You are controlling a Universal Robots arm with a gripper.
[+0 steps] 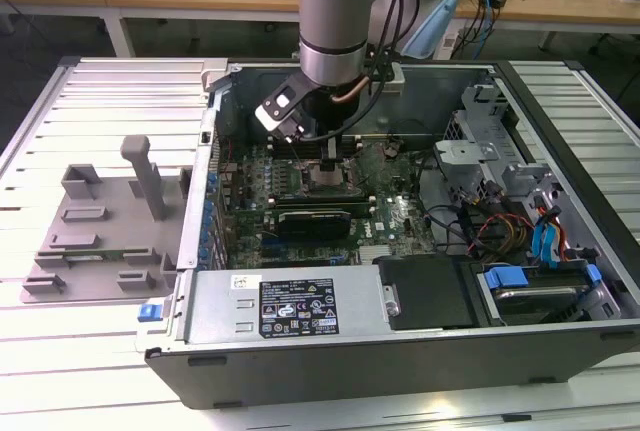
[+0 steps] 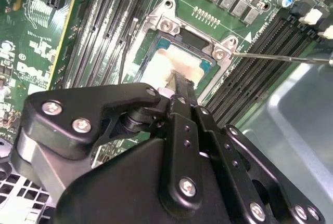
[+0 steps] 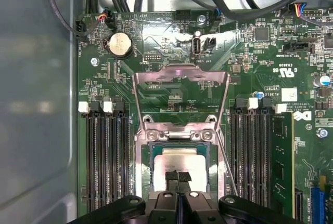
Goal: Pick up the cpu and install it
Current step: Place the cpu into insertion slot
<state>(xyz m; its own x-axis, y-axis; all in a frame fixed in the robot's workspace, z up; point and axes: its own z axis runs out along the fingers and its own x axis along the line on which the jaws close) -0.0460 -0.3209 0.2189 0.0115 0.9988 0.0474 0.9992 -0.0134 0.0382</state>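
Exterior view first: the white slatted table (image 1: 60, 351) carries everything, and on it lies the open computer case (image 1: 400, 351). My arm (image 1: 338, 11) reaches down into this case from above, and my gripper (image 1: 330, 163) hangs low over the board, near the middle of the case. Well apart from my jaws, outside the case toward the exterior view's left, stands a grey plastic tray (image 1: 100, 241) with one upright post.

Directly under my jaws lies the green motherboard (image 3: 171, 42). In the first wrist view, the metal hold-down frame (image 3: 179, 69) of the socket (image 3: 177, 136) stands swung up and open, just beyond my tips. On both sides of my jaws run the long black memory slots (image 3: 106, 156). One green memory module (image 3: 281, 161) sits in a slot on one side, further from me than the slots beside it.

The cpu (image 3: 179, 159) lies flat inside the socket with its silver-white top up, directly beneath my jaws. My jaws are pressed together. In both wrist views their tips are on or just above the middle of the cpu's top; I cannot tell if they really touch it. In the second wrist view, a thin metal lever (image 2: 281, 56) runs out sideways from the corner of the socket, near my jaws but apart from them. Well beyond my tips, a round coin battery (image 3: 120, 43) sits on the board.
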